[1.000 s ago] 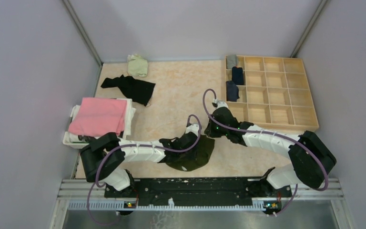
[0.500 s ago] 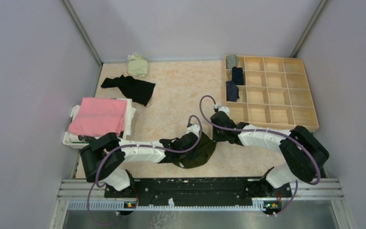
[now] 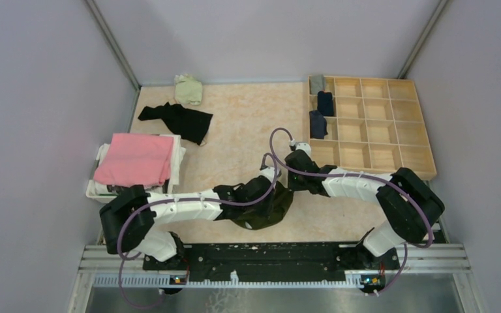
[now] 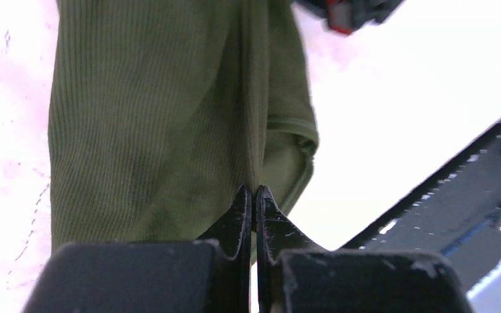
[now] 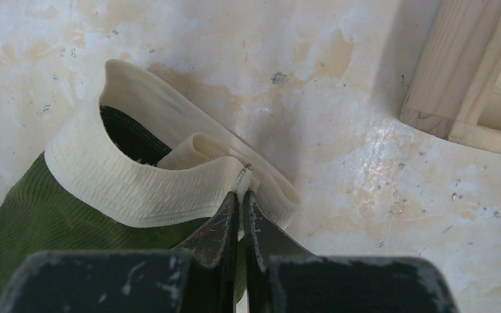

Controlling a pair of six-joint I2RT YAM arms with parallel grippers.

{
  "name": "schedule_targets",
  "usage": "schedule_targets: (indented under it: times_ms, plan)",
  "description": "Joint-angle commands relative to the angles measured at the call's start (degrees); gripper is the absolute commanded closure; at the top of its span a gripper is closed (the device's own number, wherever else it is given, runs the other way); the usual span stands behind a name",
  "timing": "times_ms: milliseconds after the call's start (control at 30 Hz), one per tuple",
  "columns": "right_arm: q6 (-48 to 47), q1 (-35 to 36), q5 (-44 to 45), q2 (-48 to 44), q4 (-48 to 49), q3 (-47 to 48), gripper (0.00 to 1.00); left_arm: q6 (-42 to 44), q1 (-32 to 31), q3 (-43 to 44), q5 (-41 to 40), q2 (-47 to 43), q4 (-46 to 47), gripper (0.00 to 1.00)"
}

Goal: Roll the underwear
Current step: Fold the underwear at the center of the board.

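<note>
Beige tabletop (image 3: 248, 124): green underwear (image 4: 169, 117) spread just off near-left corner of wooden tray (image 3: 372, 134). Tray-side end: right gripper (image 5: 241, 199) pinched tight on cream waistband (image 5: 124, 189). Far end: left gripper (image 4: 253, 195) clamped on body fabric. Probable purpose: tension garment flat before rolling.

Top view evenly lit, soft; left wrist table (image 4: 398, 78) blown white.

Wooden tray (image 3: 394, 134), pink cloth (image 3: 135, 158), perhaps bin (image 3: 94, 190)
</note>
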Motion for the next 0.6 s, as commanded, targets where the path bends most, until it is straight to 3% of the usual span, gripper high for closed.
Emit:
schedule_targets:
  times_ms: [0, 567]
  plan:
    - [-0.3, -0.4, 1.7, 2.2, -2.0, -1.7, 1.0, 1.1, -0.7, 2.9, 4.5, -3.8, -2.2, 1.0]
    - [0.5, -0.4, 1.0, 2.7, -1.2, -2.6, 1.0, -1.2, -2.7, 0.8, 10.1, 2.9, 7.7, 1.0]
